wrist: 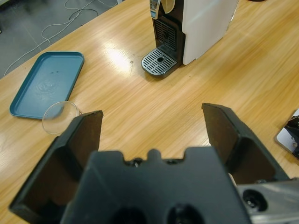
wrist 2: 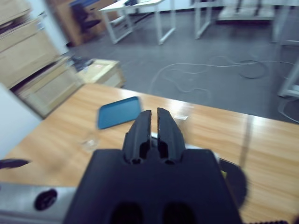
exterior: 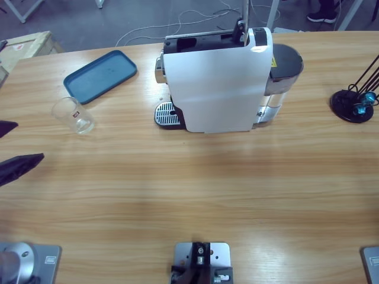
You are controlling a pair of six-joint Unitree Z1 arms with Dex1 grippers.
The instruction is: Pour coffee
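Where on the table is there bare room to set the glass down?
The widest free patch is the wood in front of the coffee machine, running across the table. Another lies between the machine and the black stand. It is tighter around the blue tray and glass.

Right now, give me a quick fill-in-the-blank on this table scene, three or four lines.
1. The clear glass stands next to the ____ tray.
2. The left gripper has its fingers ____.
3. The right gripper has its fingers ____.
4. The drip grate of the coffee machine holds ____ cup.

Missing: blue; open; shut; no
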